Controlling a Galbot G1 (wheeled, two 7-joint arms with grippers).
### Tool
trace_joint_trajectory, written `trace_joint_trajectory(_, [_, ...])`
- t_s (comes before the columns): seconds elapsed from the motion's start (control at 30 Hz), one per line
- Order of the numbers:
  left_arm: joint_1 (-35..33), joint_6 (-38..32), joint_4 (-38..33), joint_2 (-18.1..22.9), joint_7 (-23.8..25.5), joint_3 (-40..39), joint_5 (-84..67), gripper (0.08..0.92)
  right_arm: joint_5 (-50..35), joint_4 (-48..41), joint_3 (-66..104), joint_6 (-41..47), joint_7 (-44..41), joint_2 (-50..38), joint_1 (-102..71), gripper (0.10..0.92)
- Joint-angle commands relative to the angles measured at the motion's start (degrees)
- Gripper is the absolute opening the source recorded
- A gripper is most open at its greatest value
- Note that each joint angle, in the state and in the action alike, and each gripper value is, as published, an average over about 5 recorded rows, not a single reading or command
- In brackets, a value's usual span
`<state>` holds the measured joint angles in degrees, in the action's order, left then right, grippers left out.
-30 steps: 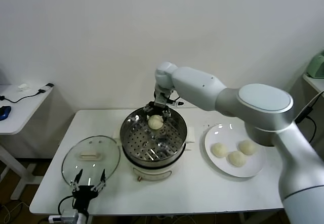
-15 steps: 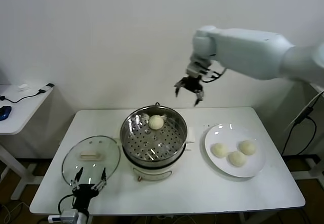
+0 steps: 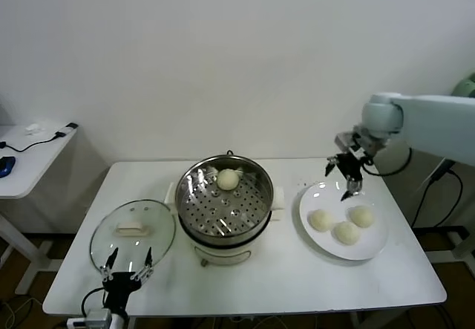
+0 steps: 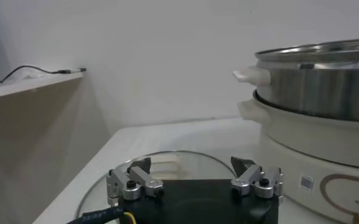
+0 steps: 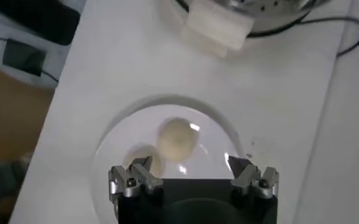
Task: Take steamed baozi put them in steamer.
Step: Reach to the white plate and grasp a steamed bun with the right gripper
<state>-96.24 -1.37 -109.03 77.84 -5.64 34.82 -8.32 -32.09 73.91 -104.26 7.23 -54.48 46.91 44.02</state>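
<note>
Above the far rim of the white plate [image 3: 326, 201], near the right end of the white table [image 3: 297, 277], we see the right gripper [image 3: 345, 173] hanging in the air with its jaws spread wide and nothing between them. Its wrist camera looks straight down on the plate [image 5: 124, 143], where one steamed baozi [image 5: 177, 139] lies just ahead of the fingertips [image 5: 141, 167] and a second bun [image 5: 144, 159] is partly hidden behind the gripper body. From the head view we count three cream-white baozi on the plate: one toward the steamer [image 3: 321, 220], one at the near side [image 3: 346, 232] and one toward the table's right edge [image 3: 362, 215], close together in a cluster. A fourth baozi [image 3: 228, 179] rests on the perforated tray at the far side of the steamer [image 3: 225, 203], which stands at the middle of the table on its white base. Left of the steamer, the glass lid [image 3: 132, 232] lies flat near the table's front left corner. We find the left gripper [image 3: 127, 260] parked low at the front edge, just over the lid's near rim, its jaws likewise wide apart and empty; its own camera shows the lid [image 4: 167, 167] below and the steamer's steel wall [image 4: 325, 79] beside it.
</note>
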Motion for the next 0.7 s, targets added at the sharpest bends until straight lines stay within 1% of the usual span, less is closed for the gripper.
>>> trace_joint_trajectory(0.03, [-0.14,-0.06,0.3,0.27,-0.01,0.03,0.12,0.823,2.6,-3.77,10.5,8.84,3.71,-2.32,-17.47,0.823])
trace_joint_trajectory(0.2, [0.05,-0.03,0.61,0.3,0.02,-0.05,0.23,0.823,6.39,-8.11,16.24,9.3,5.07,0.13,-22.82,0.823])
trace_joint_trajectory(0.43, [0.17,-0.08,1.0,0.25,0.0,-0.24,0.27,0.823,8.57,-13.66,20.22,9.21,5.91,2.95,-26.44,0.823])
trace_joint_trajectory(0.7, [0.44,-0.09,1.33,0.5,0.01,-0.59,0.42,0.823,8.62,-15.24,21.17,9.13,6.1,4.23,-27.89,0.821])
